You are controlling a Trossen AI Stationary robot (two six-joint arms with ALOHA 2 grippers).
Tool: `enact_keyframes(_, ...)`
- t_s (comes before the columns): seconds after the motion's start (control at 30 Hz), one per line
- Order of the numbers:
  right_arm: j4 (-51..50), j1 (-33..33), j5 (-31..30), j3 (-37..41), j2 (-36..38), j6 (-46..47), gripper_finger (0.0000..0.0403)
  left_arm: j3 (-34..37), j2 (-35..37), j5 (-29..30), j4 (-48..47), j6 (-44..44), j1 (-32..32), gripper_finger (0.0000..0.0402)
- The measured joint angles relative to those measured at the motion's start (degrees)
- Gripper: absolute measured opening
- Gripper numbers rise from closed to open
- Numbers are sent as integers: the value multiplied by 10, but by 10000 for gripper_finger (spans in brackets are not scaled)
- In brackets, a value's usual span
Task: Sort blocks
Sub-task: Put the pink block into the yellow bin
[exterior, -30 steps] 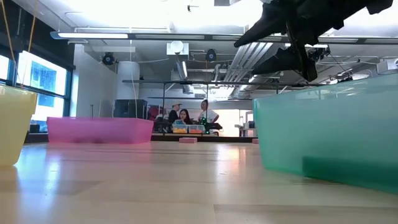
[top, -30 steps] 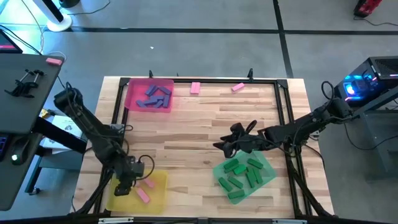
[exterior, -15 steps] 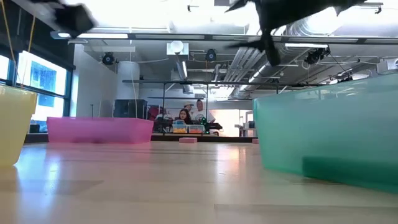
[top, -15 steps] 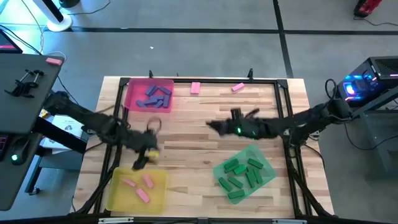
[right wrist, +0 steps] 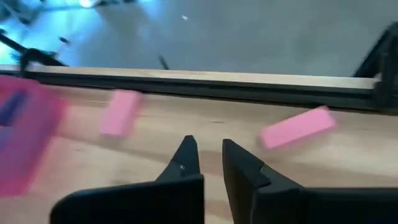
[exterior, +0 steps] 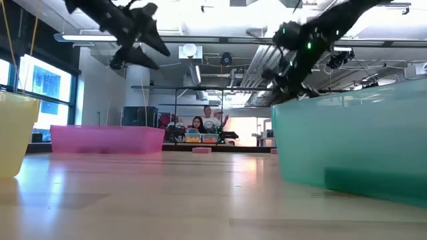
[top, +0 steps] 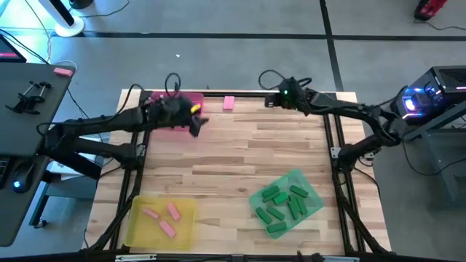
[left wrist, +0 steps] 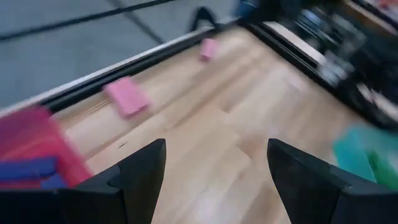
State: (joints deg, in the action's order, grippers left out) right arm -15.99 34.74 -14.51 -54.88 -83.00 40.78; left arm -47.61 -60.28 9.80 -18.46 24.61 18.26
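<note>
**Nothing readable anywhere**

Looked over all four views, found no text, labels, brand marks or numbers. Nothing printed on the pink tray [top: 175,113], the yellow tray [top: 160,220] or the green tray [top: 286,201]. Same for the pink blocks [right wrist: 296,127]. Background too small to make out.

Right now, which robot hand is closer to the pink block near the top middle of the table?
Left. The left gripper hovers just beside the pink block, near the pink tray. The right gripper is farther off on the block's other side, nearer the far table edge.
</note>
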Motion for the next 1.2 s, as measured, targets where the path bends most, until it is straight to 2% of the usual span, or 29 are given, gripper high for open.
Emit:
enact_keyframes(0.13,1,55,25,20,-33,-24,7,0,-9,-14,4,68,48,266)
enact_keyframes(0.23,8,71,49,29,-49,-33,5,0,-8,-17,11,76,62,266)
enact_keyframes(0.5,43,73,12,32,-115,5,0,0,-8,-18,35,6,98,266)
enact_keyframes(0.73,72,72,-7,32,-175,57,0,0,-8,-29,34,-3,120,266)
enact_keyframes(0.93,104,72,-17,32,-180,75,0,0,-8,-72,34,-16,122,266)
enact_keyframes(1.2,105,82,-36,32,-183,102,0,0,-8,-73,34,-55,122,266)
